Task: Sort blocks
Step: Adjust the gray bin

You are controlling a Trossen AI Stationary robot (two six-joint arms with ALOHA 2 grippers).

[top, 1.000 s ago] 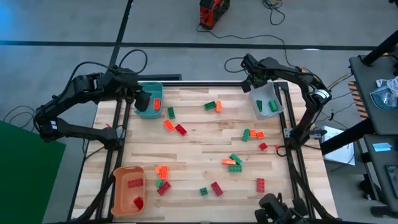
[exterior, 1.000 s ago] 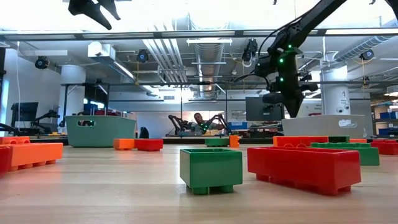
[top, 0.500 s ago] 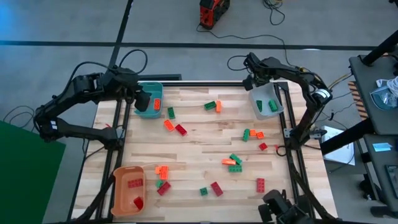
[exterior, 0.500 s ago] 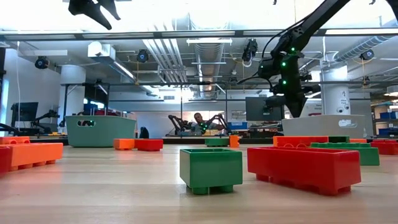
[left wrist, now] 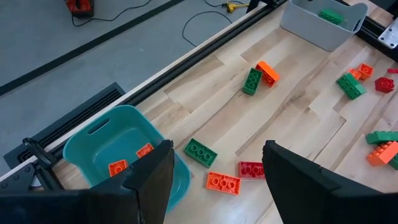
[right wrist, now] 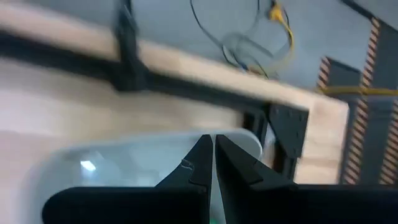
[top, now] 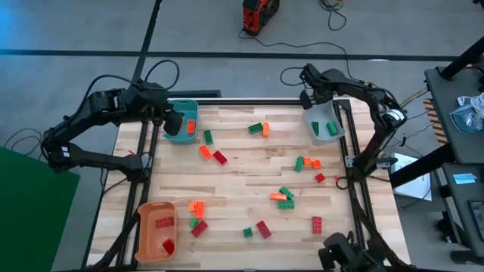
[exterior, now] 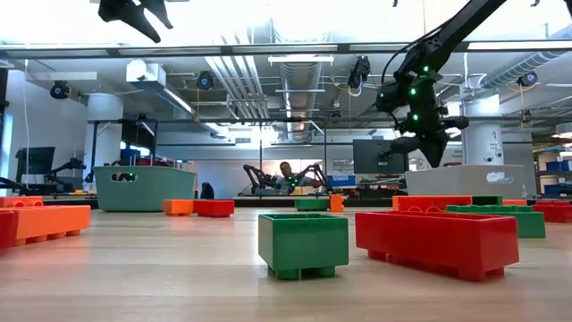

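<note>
Red, orange and green blocks lie scattered on the wooden table, such as a green and orange pair (top: 259, 129) and a red one (top: 316, 224). The teal bin (top: 184, 104) at the far left holds orange blocks (left wrist: 117, 167). My left gripper (top: 172, 121) (left wrist: 217, 149) hangs open above this bin's right side, with nothing between its fingers. The grey bin (top: 321, 113) at the far right holds green blocks (top: 332, 129). My right gripper (top: 309, 97) (right wrist: 213, 149) is shut and empty above that bin's far end (right wrist: 143, 155). The orange bin (top: 142, 227) at the near left holds red blocks (top: 163, 222).
Black frame rails (top: 349, 162) run along the table's edges. In the low view a green block (exterior: 303, 243) and a red block (exterior: 436, 240) stand close to the camera. A person (exterior: 284, 174) sits far behind the table.
My right gripper has drifted a little toward the table's right edge above the grey bin's far end, staying shut. My left arm and the blocks have kept still.
</note>
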